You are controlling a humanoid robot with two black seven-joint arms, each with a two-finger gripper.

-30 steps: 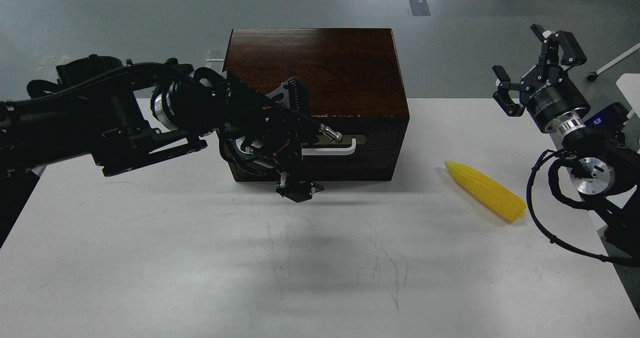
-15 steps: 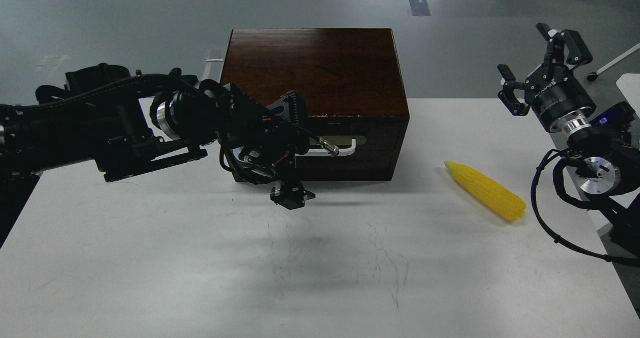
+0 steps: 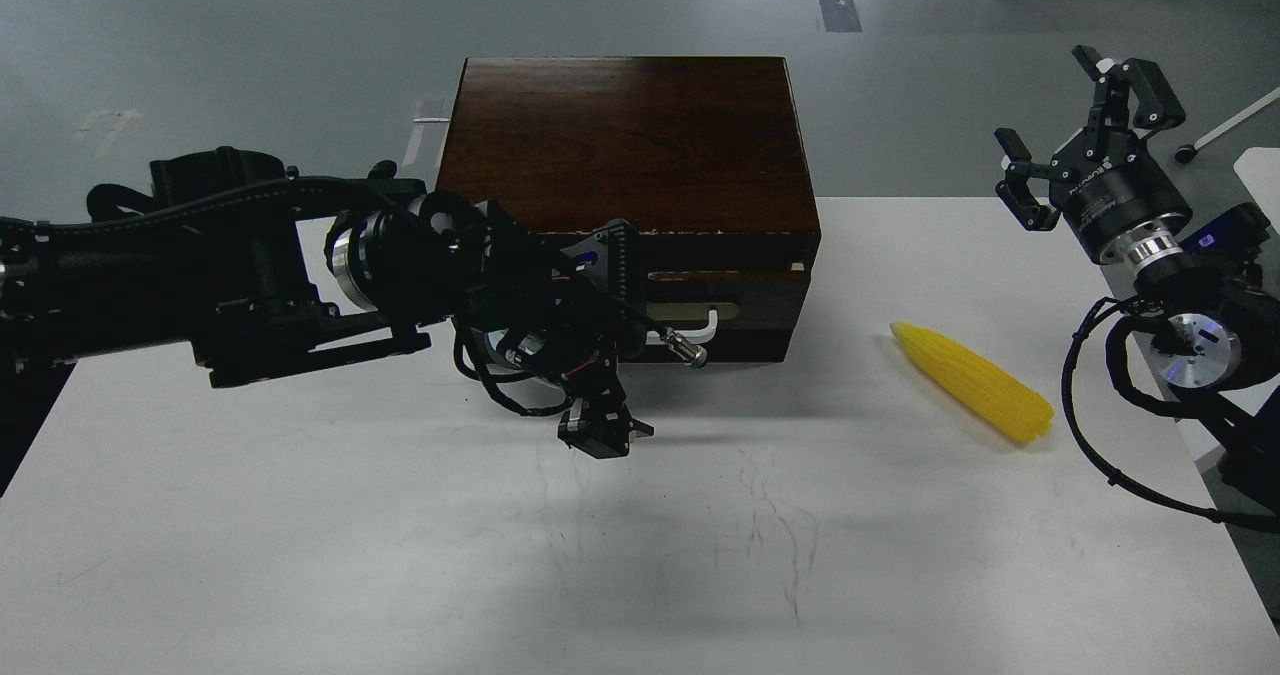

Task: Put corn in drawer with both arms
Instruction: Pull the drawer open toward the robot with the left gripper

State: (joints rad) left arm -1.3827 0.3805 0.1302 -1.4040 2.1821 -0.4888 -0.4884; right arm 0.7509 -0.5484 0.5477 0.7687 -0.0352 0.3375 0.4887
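The dark brown wooden box (image 3: 620, 135) stands at the table's back middle. Its drawer (image 3: 760, 265) is pulled out a little, and a narrow dark gap shows along the front's top. The white bar handle (image 3: 705, 323) sits on a tan plate; its left part is hidden behind my left gripper (image 3: 625, 340), which is wide open. The yellow corn (image 3: 975, 383) lies on the table right of the box, pointed end toward the box. My right gripper (image 3: 1085, 125) is open and empty, held high above the table's right edge, well behind the corn.
The white table (image 3: 640, 555) has faint scuff marks in front of the box. My left arm (image 3: 230, 275) spans the left half of the table. My right arm's cables (image 3: 1090, 435) hang by the table's right edge. Grey floor lies behind.
My left gripper has drawn back toward me with the handle, and the drawer front has come out of the box a little. My right gripper shifted slightly right earlier, then stayed still.
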